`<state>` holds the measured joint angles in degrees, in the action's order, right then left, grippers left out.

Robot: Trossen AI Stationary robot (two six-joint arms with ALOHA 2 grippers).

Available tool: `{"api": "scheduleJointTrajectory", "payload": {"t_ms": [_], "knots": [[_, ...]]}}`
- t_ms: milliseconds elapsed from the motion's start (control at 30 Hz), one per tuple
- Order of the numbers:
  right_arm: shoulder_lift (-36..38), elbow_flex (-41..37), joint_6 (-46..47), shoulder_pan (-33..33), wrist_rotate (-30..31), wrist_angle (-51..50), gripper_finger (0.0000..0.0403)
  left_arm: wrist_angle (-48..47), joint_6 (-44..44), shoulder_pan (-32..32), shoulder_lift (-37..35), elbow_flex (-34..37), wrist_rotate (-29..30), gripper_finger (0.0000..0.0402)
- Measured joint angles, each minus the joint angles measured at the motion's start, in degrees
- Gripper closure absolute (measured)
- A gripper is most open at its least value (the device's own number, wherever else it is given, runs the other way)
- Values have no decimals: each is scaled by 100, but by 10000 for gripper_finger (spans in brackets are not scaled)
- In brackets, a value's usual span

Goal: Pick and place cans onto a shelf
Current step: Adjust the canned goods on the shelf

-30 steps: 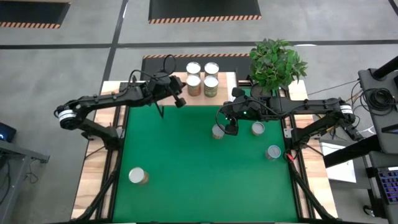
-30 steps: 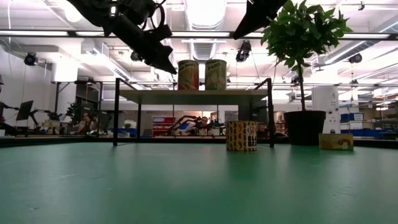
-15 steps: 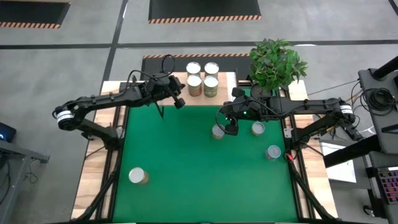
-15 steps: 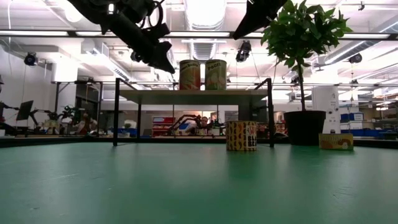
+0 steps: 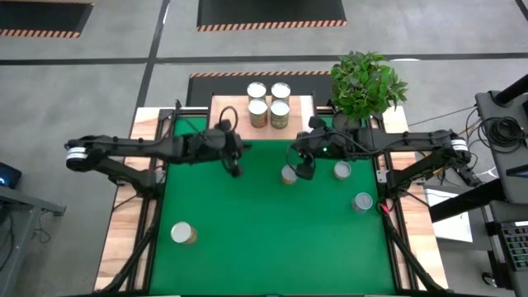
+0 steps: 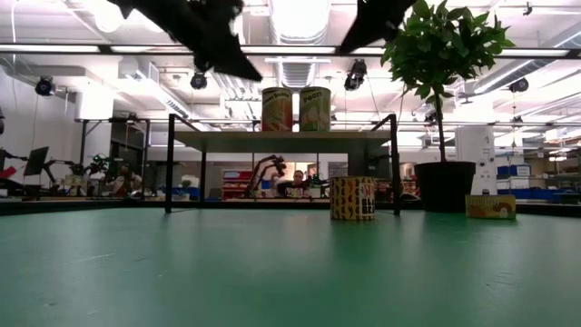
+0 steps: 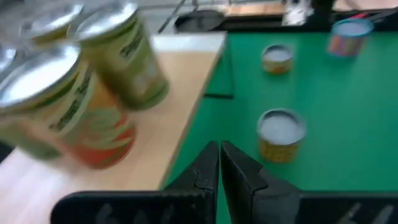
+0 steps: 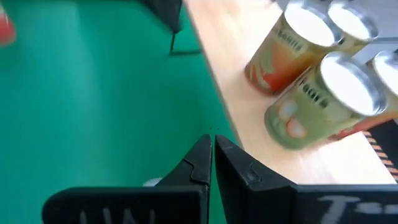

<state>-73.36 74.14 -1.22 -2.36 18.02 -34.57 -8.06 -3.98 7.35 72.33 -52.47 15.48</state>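
The shelf (image 5: 224,111) stands at the table's far edge with four cans (image 5: 256,107) upright on its wood top; the low view shows two of them (image 6: 276,109). Four more cans stand on the green mat: one (image 5: 289,174) beside my right gripper, one (image 5: 341,171), one (image 5: 361,201) and one (image 5: 183,233) at the near left. My left gripper (image 5: 235,168) is shut and empty, high over the mat in front of the shelf. My right gripper (image 5: 304,170) is shut and empty, raised just right of the nearest can. Both sets of fingertips show closed in the left wrist view (image 7: 219,149) and the right wrist view (image 8: 211,144).
A potted plant (image 5: 367,82) in a black pot (image 6: 445,186) stands at the far right, beside the shelf. Light wood borders (image 5: 124,239) flank the green mat. The mat's middle and near half hold only the can at the near left.
My left gripper has swung from the shelf's left front corner toward the table's near edge, out over the mat, its arm stretching flatter. The cans and the shelf stand as before.
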Motion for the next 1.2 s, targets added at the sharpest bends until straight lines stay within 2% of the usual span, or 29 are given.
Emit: {"api": "scheduleJointTrajectory", "payload": {"t_ms": [167, 300, 633, 767, 933, 1200], "knots": [[-122, 496, 172, -204, -2, 55, 394, 124, -172, -708, -226, 0, 573, 402], [-523, 1152, 26, -423, -5, -144, 394, 210, -301, -1075, -430, 0, 652, 402], [-2126, 3428, -1013, -1417, -53, -1492, 394, 155, -308, -1259, -765, 11, 667, 402], [-2610, 4100, -1486, -1826, -526, -2117, 394, 145, -305, -1259, -756, 45, 667, 402], [-2793, 4282, -1644, -2106, -1471, -2305, 394, 113, -303, -1258, -755, 66, 667, 402], [-2813, 4042, -1680, -2150, -1502, -2294, 394, 55, -298, -1259, -758, 66, 665, 402]]}}
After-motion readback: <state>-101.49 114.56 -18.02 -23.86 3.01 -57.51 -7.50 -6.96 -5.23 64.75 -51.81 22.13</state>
